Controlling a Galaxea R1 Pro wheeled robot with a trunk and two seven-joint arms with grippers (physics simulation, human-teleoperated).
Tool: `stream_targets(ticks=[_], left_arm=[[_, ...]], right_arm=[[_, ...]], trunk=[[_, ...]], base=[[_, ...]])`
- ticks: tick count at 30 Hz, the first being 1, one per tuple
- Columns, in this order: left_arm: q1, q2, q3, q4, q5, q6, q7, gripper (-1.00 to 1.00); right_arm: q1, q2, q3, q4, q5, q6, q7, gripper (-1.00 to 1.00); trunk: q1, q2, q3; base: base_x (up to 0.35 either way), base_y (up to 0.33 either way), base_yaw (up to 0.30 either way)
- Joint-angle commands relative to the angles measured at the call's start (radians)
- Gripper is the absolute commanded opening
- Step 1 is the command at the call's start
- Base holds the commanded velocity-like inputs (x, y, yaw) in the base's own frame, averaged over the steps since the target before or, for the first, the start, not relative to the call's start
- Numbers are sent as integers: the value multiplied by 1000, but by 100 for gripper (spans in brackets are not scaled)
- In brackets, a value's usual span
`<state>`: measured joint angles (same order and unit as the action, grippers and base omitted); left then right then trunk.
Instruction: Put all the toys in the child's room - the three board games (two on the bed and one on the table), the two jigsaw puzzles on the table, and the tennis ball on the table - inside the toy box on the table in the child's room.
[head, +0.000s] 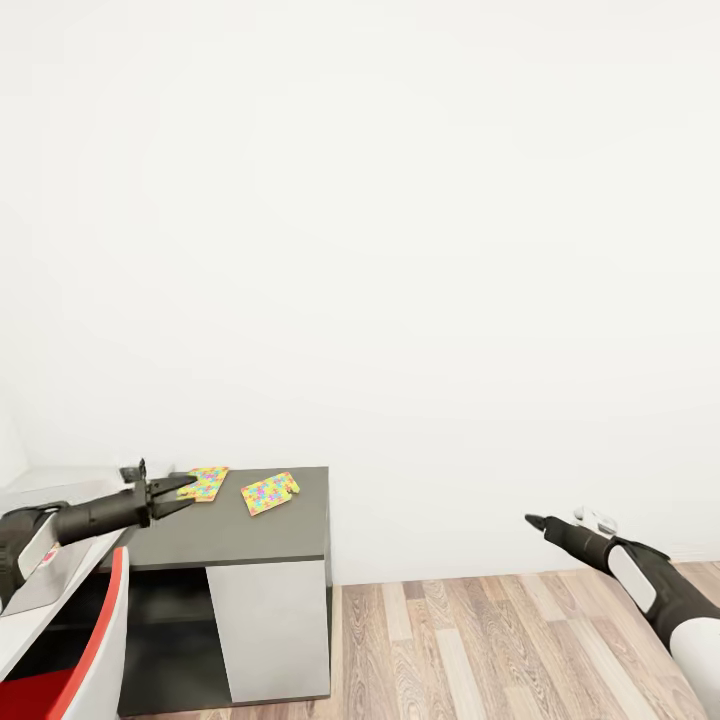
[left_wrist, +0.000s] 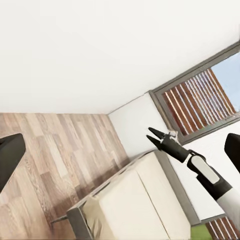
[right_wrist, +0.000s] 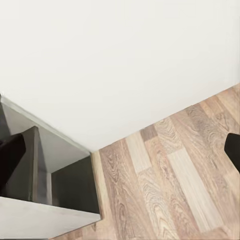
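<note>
Two jigsaw puzzles (head: 204, 483) (head: 269, 492) lie flat, side by side and apart, on the dark bench (head: 260, 535) top. My left jaws (head: 183, 489) hang narrowly parted, empty, just beside the puzzle nearer the wall. My right jaws (head: 534, 521) hold nothing over the wood floor (head: 480, 640); their gap I cannot tell.

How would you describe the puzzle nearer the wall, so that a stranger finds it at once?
Find the dark cabinet top against the white wall. Two puzzles lie flat on it. The one meant lies by the left gripper, nearer the wall than the other puzzle.
</note>
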<state>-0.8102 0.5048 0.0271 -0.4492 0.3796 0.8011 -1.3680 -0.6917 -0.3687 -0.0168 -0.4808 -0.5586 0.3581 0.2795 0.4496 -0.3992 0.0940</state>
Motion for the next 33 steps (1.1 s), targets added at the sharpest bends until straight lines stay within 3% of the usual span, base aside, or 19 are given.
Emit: stream_targets(ticks=[1, 4, 10, 15, 16, 18, 23, 33], left_arm=[[-3, -11, 0, -7, 3, 13, 36, 100], [-6, -33, 1, -38, 3, 16, 124, 100], [-8, -106, 2, -120, 4, 20, 364, 100], [-9, -176, 6, -192, 5, 16, 609, 100], [-9, -206, 25, -211, 6, 8, 735, 100], [-9, -216, 43, -216, 7, -8, 787, 100], [-9, -228, 65, -220, 10, -86, 839, 100], [-9, -242, 68, -221, 6, -107, 860, 100]], right_arm=[[0, 1, -1, -13, -6, 5, -1, 100], [0, 3, -1, -37, -5, 4, -5, 100], [0, 5, -1, -59, -4, 1, -13, 100], [0, 6, 1, -63, -4, 1, -13, 100], [0, 12, 3, -63, -2, -1, -18, 100], [0, 20, 3, -63, -1, -2, -19, 100], [0, 32, 4, -64, 0, -3, -18, 100], [0, 29, 12, -67, 2, -2, 1, 100]], trunk=[[0, -1, -1], [0, -1, -1], [0, -1, -1], [0, -1, -1], [0, -1, -1], [0, -1, -1], [0, -1, -1], [0, -1, -1]], base=[[0, 0, 0], [0, 0, 0], [0, 0, 0], [0, 0, 0], [0, 0, 0], [0, 0, 0], [0, 0, 0], [34, -13, 0]])
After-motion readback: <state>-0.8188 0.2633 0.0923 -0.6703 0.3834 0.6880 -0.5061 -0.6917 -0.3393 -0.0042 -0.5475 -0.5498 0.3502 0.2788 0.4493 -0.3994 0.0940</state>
